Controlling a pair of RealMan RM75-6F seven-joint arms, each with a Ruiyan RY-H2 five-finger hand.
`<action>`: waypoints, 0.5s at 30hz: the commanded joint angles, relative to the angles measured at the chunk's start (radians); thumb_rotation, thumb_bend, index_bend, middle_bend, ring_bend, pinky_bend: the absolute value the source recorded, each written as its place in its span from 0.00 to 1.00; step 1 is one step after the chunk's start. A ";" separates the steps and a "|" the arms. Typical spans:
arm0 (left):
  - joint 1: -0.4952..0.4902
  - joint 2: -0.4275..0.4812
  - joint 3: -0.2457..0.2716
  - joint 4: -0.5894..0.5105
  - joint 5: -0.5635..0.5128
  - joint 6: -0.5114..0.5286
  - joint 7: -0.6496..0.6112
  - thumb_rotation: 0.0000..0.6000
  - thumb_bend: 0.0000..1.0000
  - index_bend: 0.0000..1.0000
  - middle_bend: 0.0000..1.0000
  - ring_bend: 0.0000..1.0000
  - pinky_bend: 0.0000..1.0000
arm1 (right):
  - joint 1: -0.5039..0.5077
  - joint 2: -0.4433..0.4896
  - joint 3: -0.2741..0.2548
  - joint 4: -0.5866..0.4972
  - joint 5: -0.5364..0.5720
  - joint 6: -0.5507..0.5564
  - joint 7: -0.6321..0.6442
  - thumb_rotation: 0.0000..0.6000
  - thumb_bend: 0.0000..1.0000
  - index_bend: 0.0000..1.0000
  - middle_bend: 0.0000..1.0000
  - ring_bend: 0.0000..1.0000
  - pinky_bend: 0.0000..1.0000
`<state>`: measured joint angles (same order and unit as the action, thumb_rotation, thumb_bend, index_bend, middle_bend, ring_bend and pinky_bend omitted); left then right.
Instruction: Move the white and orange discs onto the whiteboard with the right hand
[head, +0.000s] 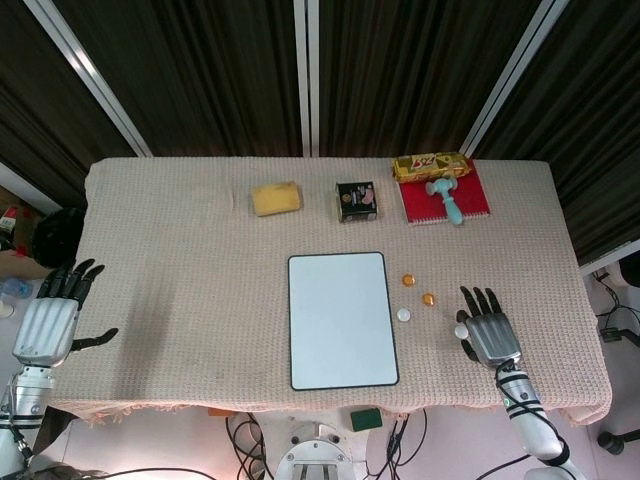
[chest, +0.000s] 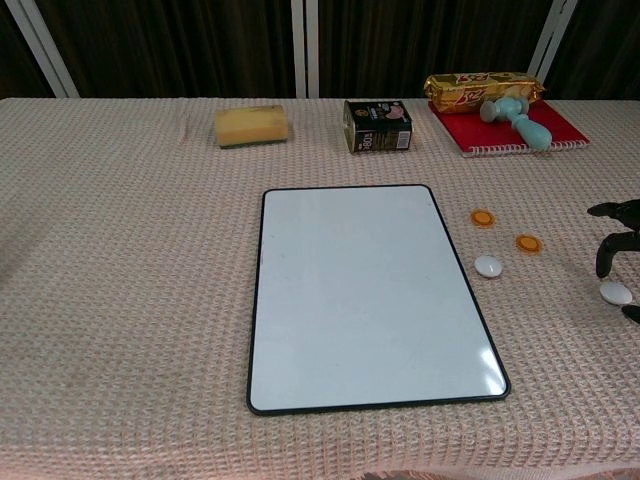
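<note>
The whiteboard (head: 340, 318) (chest: 370, 290) lies flat at the table's middle front. Right of it sit two orange discs (head: 408, 280) (head: 428, 298) (chest: 483, 217) (chest: 528, 243) and a white disc (head: 403, 314) (chest: 488, 266). A second white disc (head: 461, 330) (chest: 615, 293) lies further right, beside the thumb of my right hand (head: 489, 332) (chest: 618, 240). That hand rests flat with fingers spread and holds nothing. My left hand (head: 48, 318) hangs open off the table's left edge, holding nothing.
Along the back stand a yellow sponge (head: 275, 198), a dark tin (head: 356, 201) and a red notebook (head: 444, 200) bearing a snack pack (head: 430, 165) and a teal toy hammer (head: 446, 200). A green object (head: 366, 418) lies below the front edge.
</note>
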<state>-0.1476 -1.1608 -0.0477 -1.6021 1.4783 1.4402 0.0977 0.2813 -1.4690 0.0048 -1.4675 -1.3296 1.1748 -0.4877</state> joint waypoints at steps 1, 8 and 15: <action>0.001 0.001 -0.001 -0.001 -0.002 0.001 0.000 0.85 0.04 0.13 0.09 0.00 0.12 | 0.002 -0.003 -0.001 0.003 -0.002 -0.001 0.000 1.00 0.33 0.44 0.00 0.00 0.00; 0.001 0.000 -0.003 0.002 -0.006 -0.001 -0.002 0.85 0.04 0.13 0.09 0.00 0.12 | 0.004 -0.012 0.002 0.012 0.005 -0.005 0.000 1.00 0.35 0.50 0.00 0.00 0.00; -0.004 0.002 -0.001 -0.001 -0.007 -0.013 -0.004 0.86 0.04 0.13 0.09 0.00 0.12 | 0.026 -0.001 0.024 -0.026 -0.057 0.035 0.005 1.00 0.36 0.55 0.00 0.00 0.00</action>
<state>-0.1511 -1.1586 -0.0486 -1.6027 1.4711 1.4275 0.0939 0.2964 -1.4746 0.0198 -1.4820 -1.3684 1.1990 -0.4791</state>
